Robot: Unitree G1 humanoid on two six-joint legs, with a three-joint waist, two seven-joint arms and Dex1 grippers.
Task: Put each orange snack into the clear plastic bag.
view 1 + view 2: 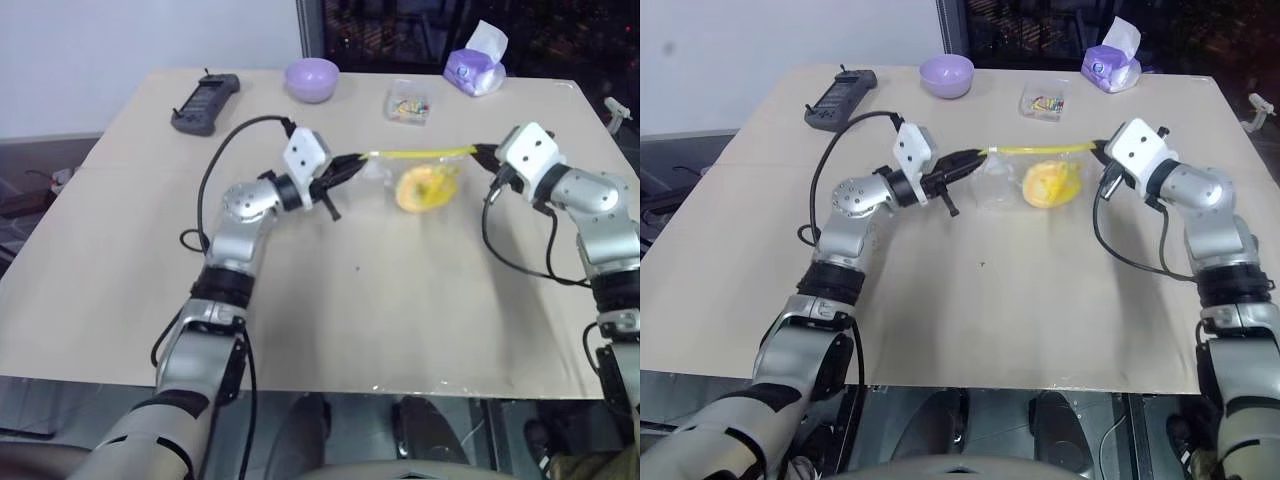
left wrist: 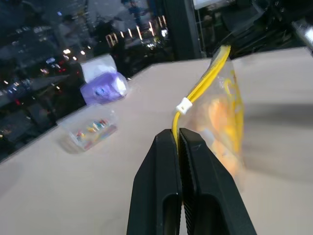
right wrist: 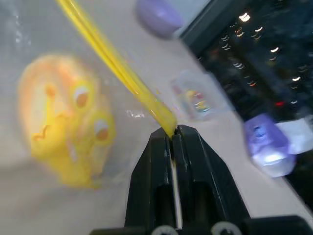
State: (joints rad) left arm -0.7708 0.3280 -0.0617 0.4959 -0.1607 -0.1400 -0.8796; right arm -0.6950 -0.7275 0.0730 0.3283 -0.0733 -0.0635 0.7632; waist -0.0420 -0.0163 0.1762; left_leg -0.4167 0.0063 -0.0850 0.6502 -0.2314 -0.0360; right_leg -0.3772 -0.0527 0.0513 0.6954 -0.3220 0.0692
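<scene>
While no label reads, both tools (image 2: 178,134) (image 3: 172,133) pinch the clear plastic bag's (image 1: 385,175) yellow strip (image 1: 420,153).

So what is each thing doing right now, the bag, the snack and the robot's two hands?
clear plastic bag: held up off the table by its yellow strip, stretched between both grippers.
orange snack: inside the bag.
left gripper: shut on the strip.
right gripper: pinching the strip's other end.
small clear box: on the table, apart.
</scene>
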